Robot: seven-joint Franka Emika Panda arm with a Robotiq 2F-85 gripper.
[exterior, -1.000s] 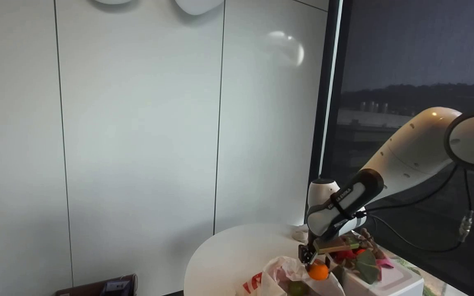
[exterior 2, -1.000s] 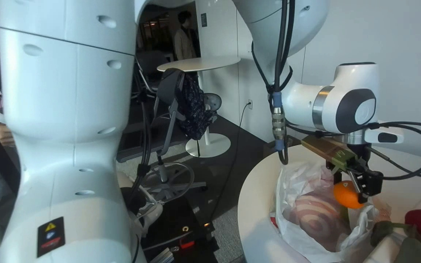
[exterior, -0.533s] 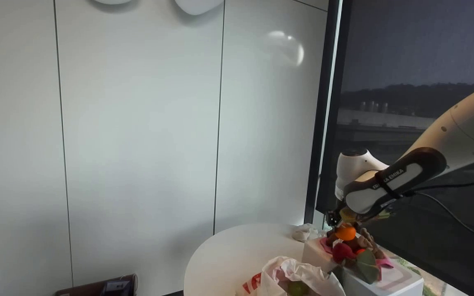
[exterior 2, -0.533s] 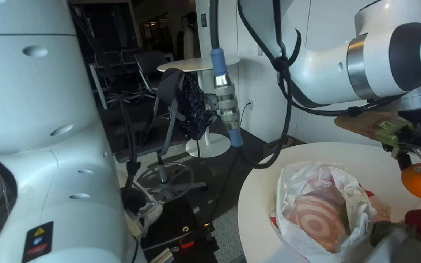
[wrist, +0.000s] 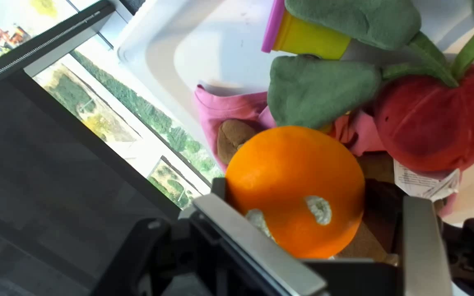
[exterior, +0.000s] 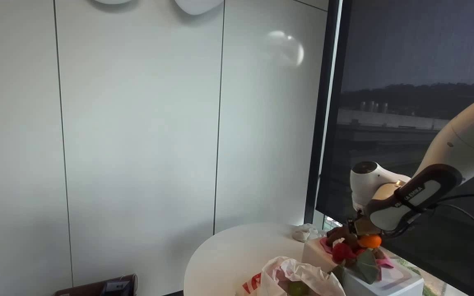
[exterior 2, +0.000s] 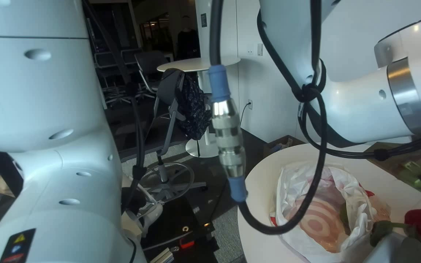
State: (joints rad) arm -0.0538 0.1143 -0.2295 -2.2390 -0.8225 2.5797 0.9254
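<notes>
One orange [wrist: 292, 176] is held fast in the claw [wrist: 303, 201], over the white box [exterior: 403, 283] and near a leafy red soft toy [wrist: 434, 119] and some pink cloth [wrist: 228, 107], with an open white plastic bag [exterior: 317, 279] standing on the round counter [exterior: 224, 255] near the box.

in the wrist view the fingers [wrist: 257, 242] cover part of the orange [wrist: 290, 181], the print on the white label [wrist: 422, 181] is too small to read, and the red plush [wrist: 434, 123] runs off the right edge. in an exterior view the bottom edge cuts the plastic bag [exterior: 319, 279] and the green thing [exterior: 298, 287] inside; in both exterior views the right edge cuts the arm [exterior 2: 371, 106].
</notes>
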